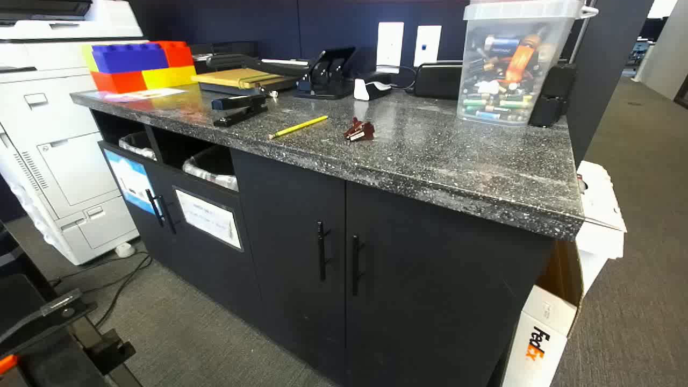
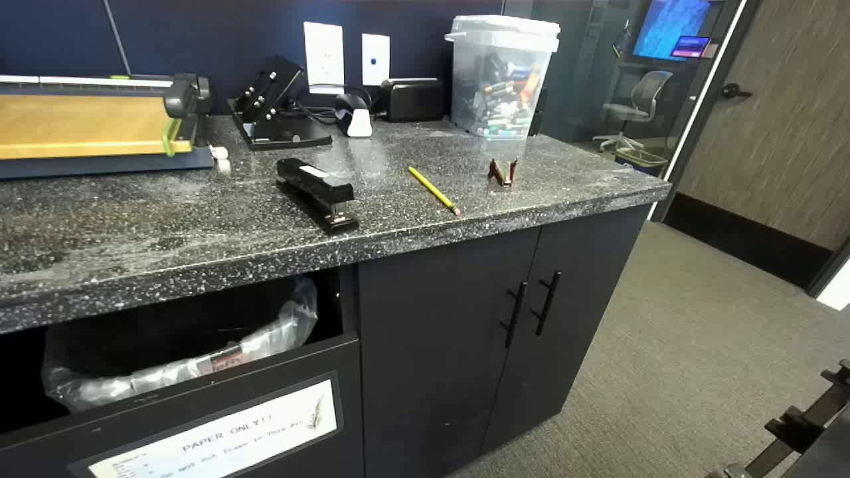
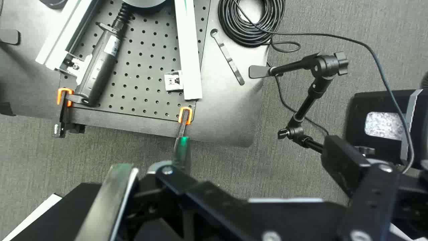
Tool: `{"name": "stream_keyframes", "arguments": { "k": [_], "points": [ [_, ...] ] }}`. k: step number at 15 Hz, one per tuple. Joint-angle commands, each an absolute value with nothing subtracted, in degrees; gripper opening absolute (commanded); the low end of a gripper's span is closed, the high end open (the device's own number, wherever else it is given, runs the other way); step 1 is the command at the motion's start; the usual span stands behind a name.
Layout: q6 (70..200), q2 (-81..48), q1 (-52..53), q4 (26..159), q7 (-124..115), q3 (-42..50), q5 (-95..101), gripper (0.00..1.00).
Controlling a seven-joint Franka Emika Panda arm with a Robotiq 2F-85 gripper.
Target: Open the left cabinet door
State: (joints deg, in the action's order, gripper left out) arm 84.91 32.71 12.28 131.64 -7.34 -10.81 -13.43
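The left cabinet door (image 1: 285, 226) is a flat black panel under the speckled countertop in both exterior views, also here (image 2: 431, 338). It stands closed and flush. Its slim black bar handle (image 1: 321, 251) runs upright along its right edge, and the handle (image 2: 514, 315) shows there too. My gripper (image 3: 259, 150) appears only in the wrist view. Its two fingers are wide apart with nothing between them, over grey carpet. The door and handle are out of the wrist view, so the gripper is away from them.
The twin door (image 1: 430, 285) with its handle (image 1: 355, 264) adjoins on the right. The countertop (image 1: 430, 156) overhangs the doors. A FedEx box (image 1: 537, 333) stands beside the cabinet. In the wrist view are a cart (image 3: 230, 113) with clamps, a jointed camera arm (image 3: 307, 100) and coiled cable (image 3: 230, 26).
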Motion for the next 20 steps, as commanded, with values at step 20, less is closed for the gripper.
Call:
{"name": "stream_keyframes", "arguments": {
  "k": [20],
  "points": [
    [120.76,-14.37,3.68,117.39,-8.4,-4.92,-3.58,1.0]
  ]
}}
